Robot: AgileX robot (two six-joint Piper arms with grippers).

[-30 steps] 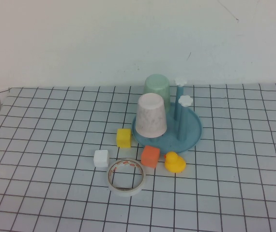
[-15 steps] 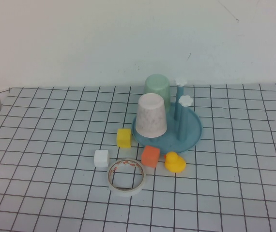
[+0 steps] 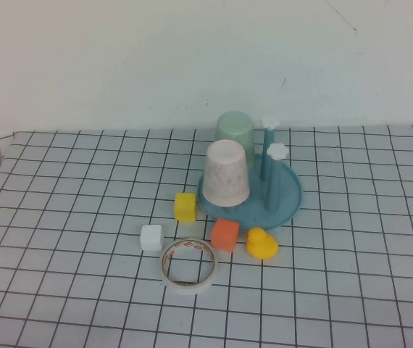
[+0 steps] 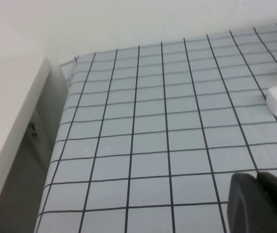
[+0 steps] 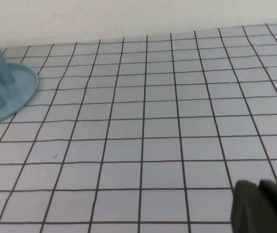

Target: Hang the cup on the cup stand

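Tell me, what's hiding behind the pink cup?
Behind the pink cup, a green cup peeks out on the blue cup stand. Its lower part is covered. Both pincers are away: left pincer, right pincer.

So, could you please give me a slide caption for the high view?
Pink cup upside down on the blue cup stand, green cup behind; neither gripper visible here.

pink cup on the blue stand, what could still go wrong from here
1. The pink cup sits upside down on the cup stand tight against the green cup; nudging either could topple both.
2. The yellow block, orange block and duck crowd the stand's near rim, so a low approach may knock them.
3. Only the right arm is parked: the left gripper and right gripper show only at their wrist views' edges, off the high view.
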